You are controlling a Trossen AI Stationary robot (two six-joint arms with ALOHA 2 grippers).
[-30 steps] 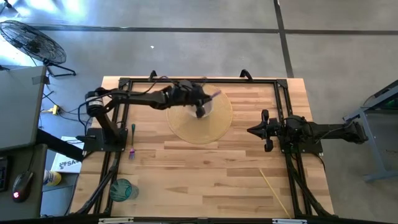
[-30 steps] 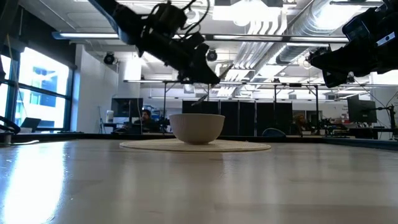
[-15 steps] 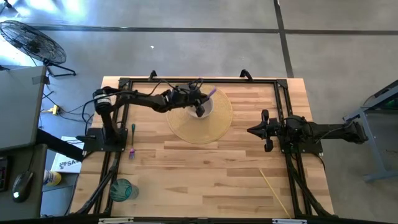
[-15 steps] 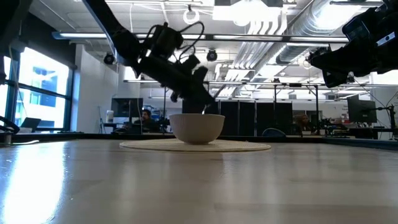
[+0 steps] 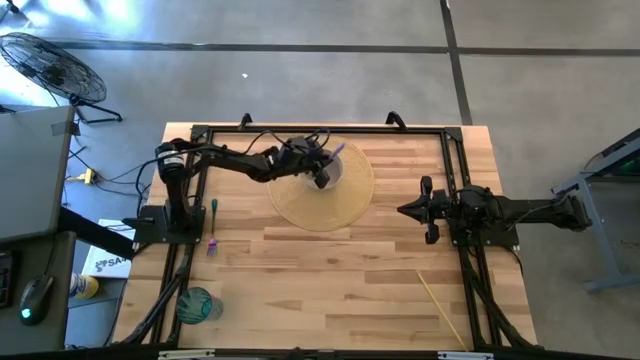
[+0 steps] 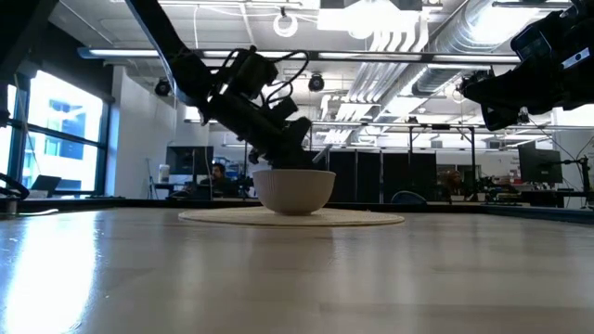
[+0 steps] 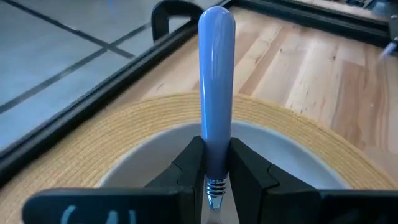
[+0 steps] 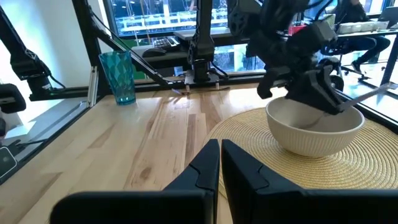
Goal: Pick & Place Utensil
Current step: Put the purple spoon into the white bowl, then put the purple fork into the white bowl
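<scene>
Gripping the blue-handled utensil over the bowl: left gripper, woven mat beneath.

Glossy plastic utensil handle, woven straw mat, planked wood table.

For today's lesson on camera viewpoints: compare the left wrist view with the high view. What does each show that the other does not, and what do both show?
Only the left wrist view shows the left tool clamped on the blue handle of the utensil, with the bowl's pale inside below it.

Only the high view shows the right tool waiting apart at the table's right side, a teal cup near the front left corner, and another utensil by the left arm's base.

Both show the bowl on the woven mat on the wooden table.
</scene>
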